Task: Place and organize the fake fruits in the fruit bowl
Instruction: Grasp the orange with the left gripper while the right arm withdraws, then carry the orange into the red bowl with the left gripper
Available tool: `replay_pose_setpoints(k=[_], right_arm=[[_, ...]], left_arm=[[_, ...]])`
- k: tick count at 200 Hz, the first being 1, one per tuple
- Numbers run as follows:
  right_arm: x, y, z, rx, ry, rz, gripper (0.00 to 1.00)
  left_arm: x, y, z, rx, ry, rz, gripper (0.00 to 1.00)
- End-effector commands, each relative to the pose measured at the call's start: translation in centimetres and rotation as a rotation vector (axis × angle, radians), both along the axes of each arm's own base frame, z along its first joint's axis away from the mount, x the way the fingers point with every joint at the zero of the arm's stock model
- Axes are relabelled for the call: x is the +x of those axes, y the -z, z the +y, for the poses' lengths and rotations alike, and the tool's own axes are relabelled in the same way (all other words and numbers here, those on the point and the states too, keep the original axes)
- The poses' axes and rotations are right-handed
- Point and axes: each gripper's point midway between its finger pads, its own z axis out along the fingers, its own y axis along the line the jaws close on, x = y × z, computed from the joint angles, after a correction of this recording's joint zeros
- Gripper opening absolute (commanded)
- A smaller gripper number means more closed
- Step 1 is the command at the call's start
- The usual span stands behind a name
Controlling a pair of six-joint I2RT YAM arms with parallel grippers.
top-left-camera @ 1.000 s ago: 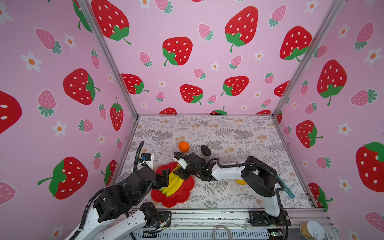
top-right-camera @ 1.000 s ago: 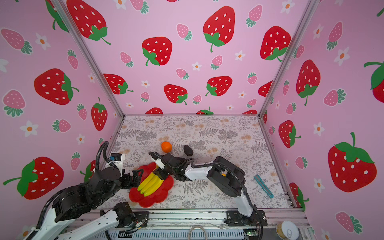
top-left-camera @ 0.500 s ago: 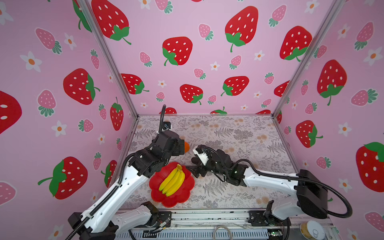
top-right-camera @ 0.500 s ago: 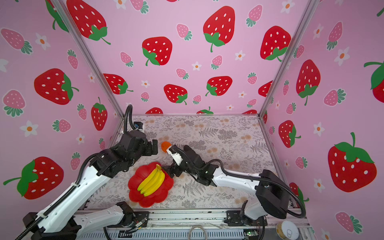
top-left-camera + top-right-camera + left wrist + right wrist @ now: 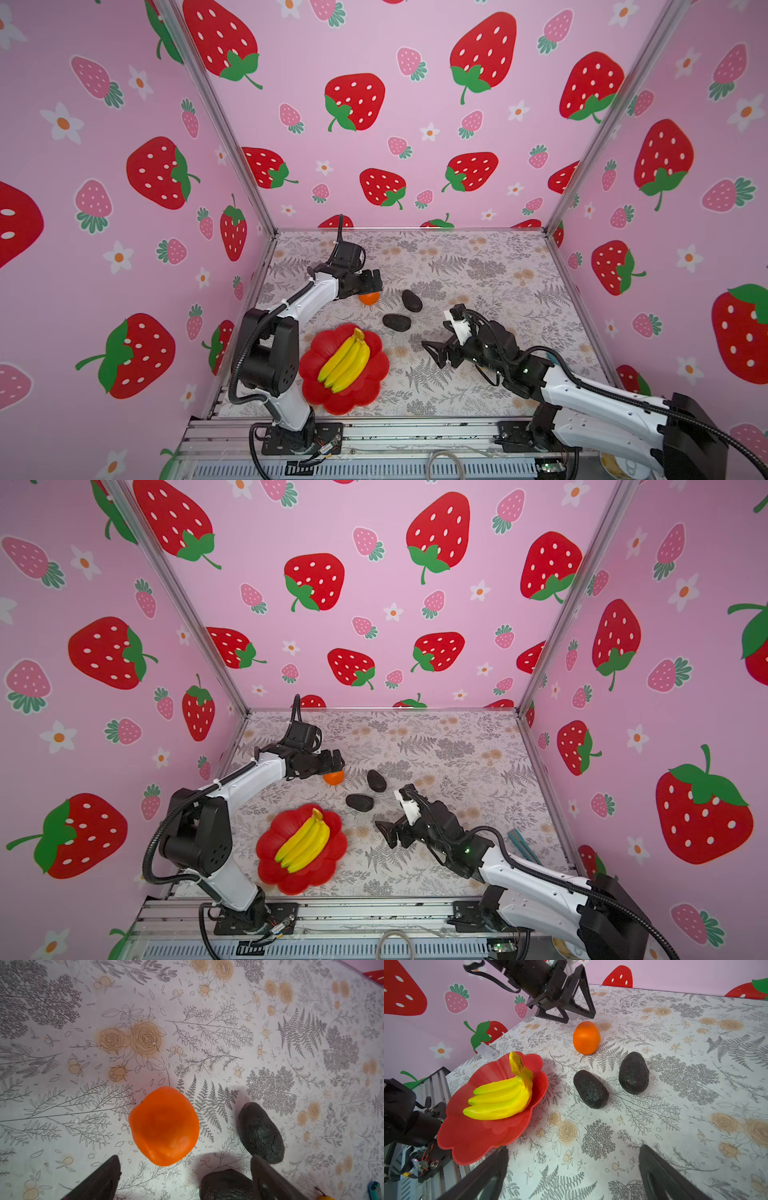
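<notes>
The red flower-shaped fruit bowl (image 5: 322, 395) (image 5: 278, 879) (image 5: 477, 1142) stands at the front left with the yellow banana bunch (image 5: 345, 361) (image 5: 303, 841) (image 5: 502, 1097) lying in it. Behind it on the table are the orange (image 5: 369, 298) (image 5: 333, 777) (image 5: 164, 1126) (image 5: 586, 1038) and two dark avocados (image 5: 412, 300) (image 5: 397, 322) (image 5: 633, 1073) (image 5: 590, 1089). My left gripper (image 5: 372, 282) (image 5: 337, 762) (image 5: 185, 1159) (image 5: 578, 1017) hangs open just above the orange, touching nothing. My right gripper (image 5: 434, 353) (image 5: 386, 833) (image 5: 574, 1150) is open and empty, right of the bowl.
A teal tool (image 5: 523, 845) lies by the right wall behind my right arm. A small can (image 5: 565, 945) sits beyond the front rail. A sliver of yellow fruit (image 5: 324, 1198) shows at the left wrist view's edge. Pink strawberry-print walls close three sides.
My right gripper opened, left the bananas in the bowl and drew back to the right. My left arm swung from beside the bowl to above the orange.
</notes>
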Motion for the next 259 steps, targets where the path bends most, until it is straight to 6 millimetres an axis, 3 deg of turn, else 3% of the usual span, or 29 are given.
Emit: replay_pose_setpoints(k=[1, 47, 80, 102, 127, 151, 175, 201, 228, 259], right_arm=[[-0.2, 0.8, -0.7, 0.003, 0.019, 0.044, 0.99], [-0.1, 1.4, -0.4, -0.006, 0.006, 0.049, 0.99], [0.1, 1.8, 0.1, -0.010, -0.006, 0.063, 0.99], [0.2, 1.7, 0.1, 0.002, -0.001, 0.066, 0.99], [0.4, 1.1, 0.0, 0.050, 0.001, 0.059, 0.99], [0.9, -0.4, 1.6, 0.044, -0.060, 0.010, 0.99], [1.2, -2.2, 4.0, 0.053, -0.145, -0.025, 0.99], [0.2, -3.5, 6.9, 0.107, -0.279, -0.020, 0.99], [-1.4, -3.9, 9.6, 0.102, -0.380, -0.050, 0.99], [-2.4, -4.8, 11.2, 0.173, -0.443, -0.049, 0.99]], left_arm=[[1.7, -0.3, -0.5, -0.014, -0.018, -0.016, 0.99], [2.5, 2.4, 0.3, 0.040, -0.046, 0.003, 1.00], [2.9, 3.9, 0.3, 0.047, -0.069, 0.023, 0.95], [3.0, 4.7, 0.3, 0.052, -0.077, 0.044, 0.86], [2.5, 3.5, 0.5, 0.048, -0.080, 0.009, 0.75], [1.0, 0.1, 1.5, 0.048, -0.097, -0.072, 0.68], [-2.0, -4.6, 3.0, 0.035, -0.130, -0.174, 0.67], [-7.3, -7.7, 6.2, 0.110, -0.175, -0.191, 0.69], [-13.7, -8.5, 8.9, 0.150, -0.221, -0.156, 0.68], [-19.7, -6.5, 11.1, 0.163, -0.282, -0.076, 0.68]])
